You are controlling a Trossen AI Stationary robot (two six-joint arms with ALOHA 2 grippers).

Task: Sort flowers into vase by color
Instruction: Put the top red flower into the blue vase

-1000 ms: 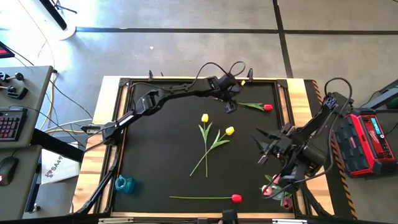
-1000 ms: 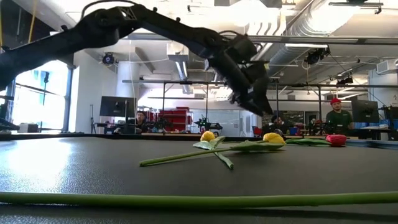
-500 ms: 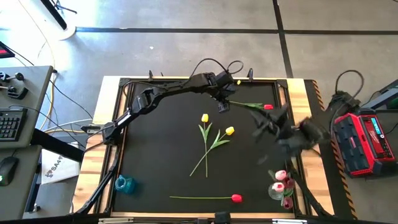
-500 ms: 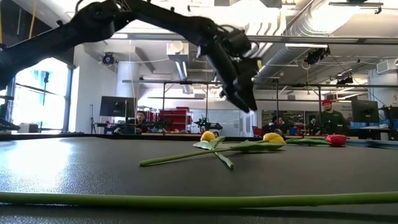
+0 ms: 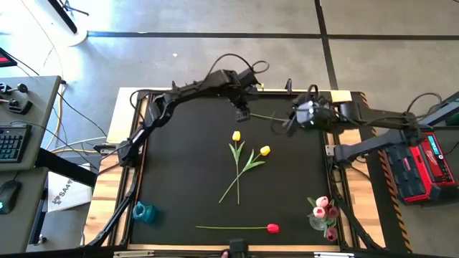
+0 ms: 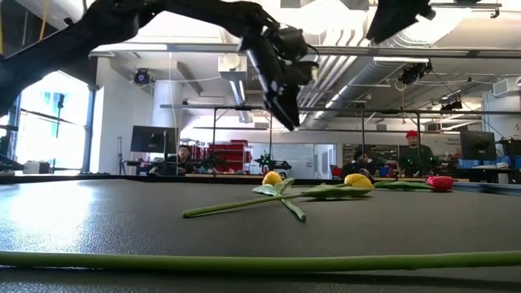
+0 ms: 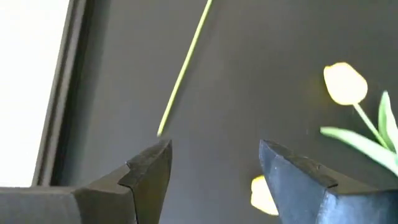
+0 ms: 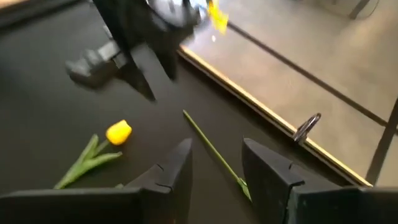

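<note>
— How's the light?
— Bright and even from above; ceiling lamps [image 6: 326, 16] blow out white, and the mat [image 6: 122, 220] shines pale on its left.
— Sharpness?
— The near stem [image 6: 244, 262] is soft, out of focus. Both wrist views smear; the yellow tulip [image 7: 344, 83] glows, blurred.
— Shadows?
— Faint.

A black mat [image 5: 186, 179] covers a wooden table [image 5: 125, 97]. To one side stands a desk with a keyboard [image 5: 10, 143] and mouse [image 5: 6, 195]. A red and black box [image 5: 429, 163] sits on the opposite side. Beyond the table, people [image 6: 412, 153] sit at workstations in a bright workshop.
</note>
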